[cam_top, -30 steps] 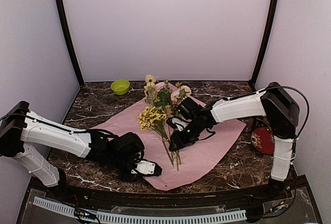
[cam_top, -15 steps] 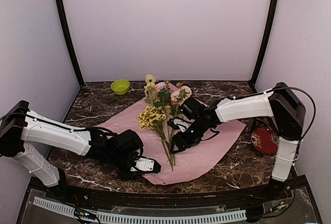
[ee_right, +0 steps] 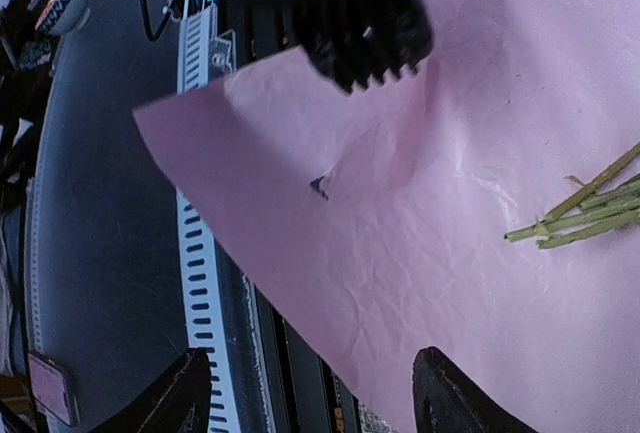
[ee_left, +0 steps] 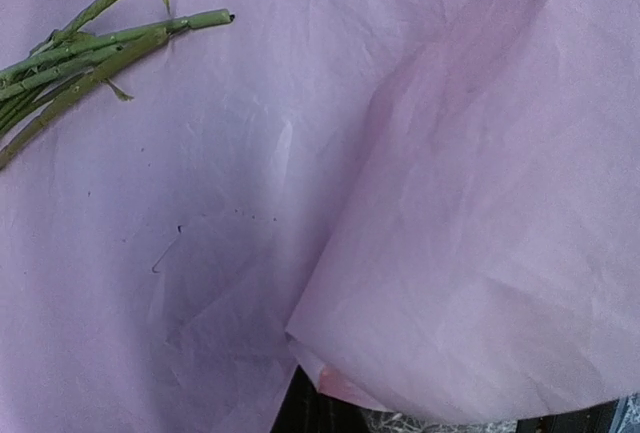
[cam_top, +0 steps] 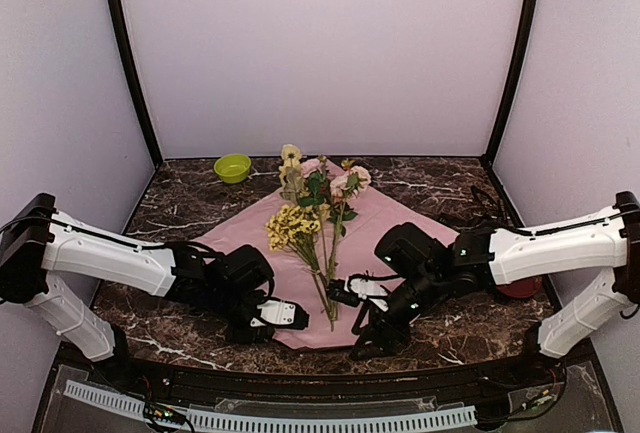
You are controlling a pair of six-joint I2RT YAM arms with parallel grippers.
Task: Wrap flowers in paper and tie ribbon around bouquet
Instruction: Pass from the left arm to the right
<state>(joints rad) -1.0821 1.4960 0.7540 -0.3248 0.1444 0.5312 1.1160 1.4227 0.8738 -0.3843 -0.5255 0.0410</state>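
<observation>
Progress: early. flowers (cam_top: 315, 218) laid on the paper (cam_top: 250, 238), heads twd far wall, stems (ee_left: 100, 53) pointing at near edge. Sheet mostly flat on the table (cam_top: 180, 203), set diamond-wise, one corner twd me. No cone, nothing rolled round the stems. Near-left edge is lifted into a loose flap in the L wrist view, so I judge the first fold is only starting.

Left to do: fold/roll paper round the bunch, then the whole tying step. Ribbon: can't pick it out from the black cables, so no location.

My left gripper (cam_top: 283, 314): pressed together, sitting at near-left edge of sheet. Own fingers barely in L wrist view; can't confirm paper is pinched.

My right gripper (cam_top: 368, 341): spread wide, fingers (ee_right: 190, 393) either side of the near-right edge, holding nothing.

Containers: green bowl (cam_top: 232, 166) at far left of table, well apart from sheet, nothing seen inside. Reddish dish (cam_top: 520, 289) at right, mostly hidden by my R arm; contents can't tell.
</observation>
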